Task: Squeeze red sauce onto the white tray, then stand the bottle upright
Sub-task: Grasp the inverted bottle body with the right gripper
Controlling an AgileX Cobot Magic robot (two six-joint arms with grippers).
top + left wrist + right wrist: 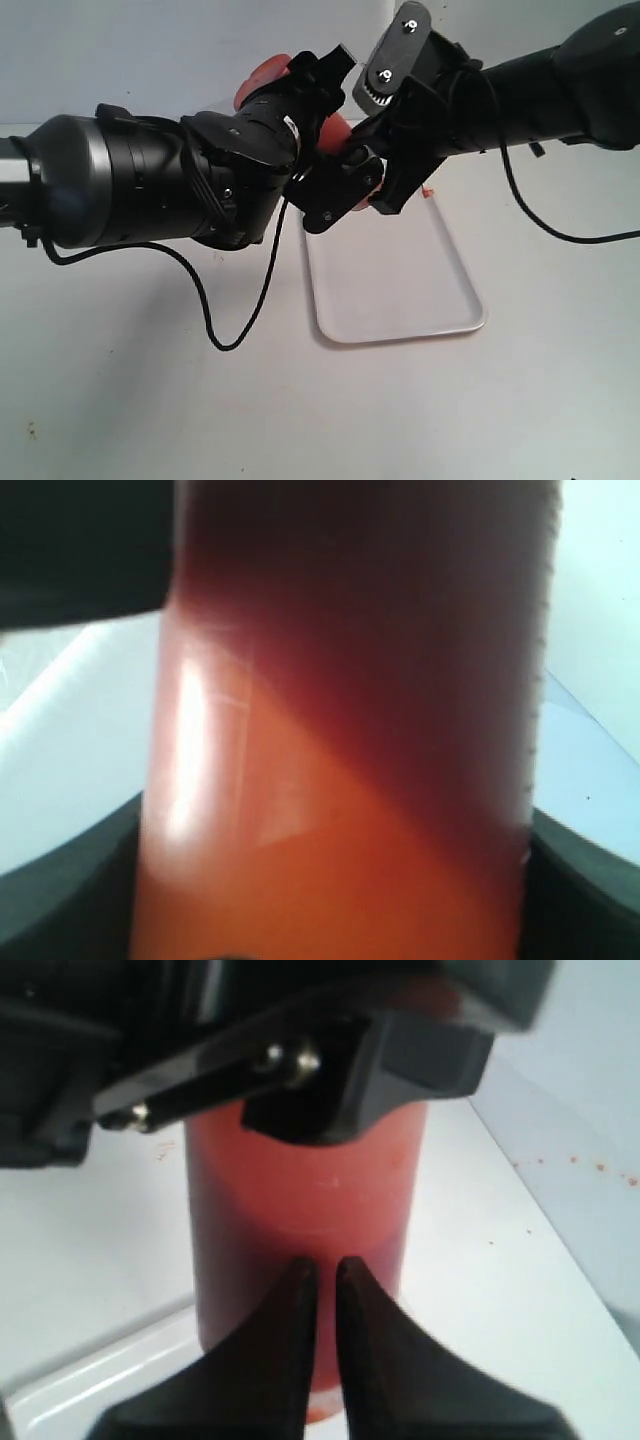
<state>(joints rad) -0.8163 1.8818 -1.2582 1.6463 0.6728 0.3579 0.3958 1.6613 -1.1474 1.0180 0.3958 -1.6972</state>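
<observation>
The bottle (340, 730) fills the left wrist view, translucent, with the red sauce (400, 610) dark through its wall. My left gripper (330, 905) is shut on the bottle, a black finger (60, 890) on each side. In the exterior view the bottle (262, 74) is mostly hidden behind both arms, above the far end of the white tray (400, 290). My right gripper (321, 1266) is shut, its tips right against the bottle (300, 1200) wall with nothing between them. The left gripper's finger (330, 1070) crosses the bottle above. The nozzle is hidden.
Both arms crowd the top middle of the exterior view, left gripper (325, 135) and right gripper (380, 185) close together. A black cable (215, 320) loops down over the table left of the tray. Faint reddish specks (570, 1160) dot the wall behind.
</observation>
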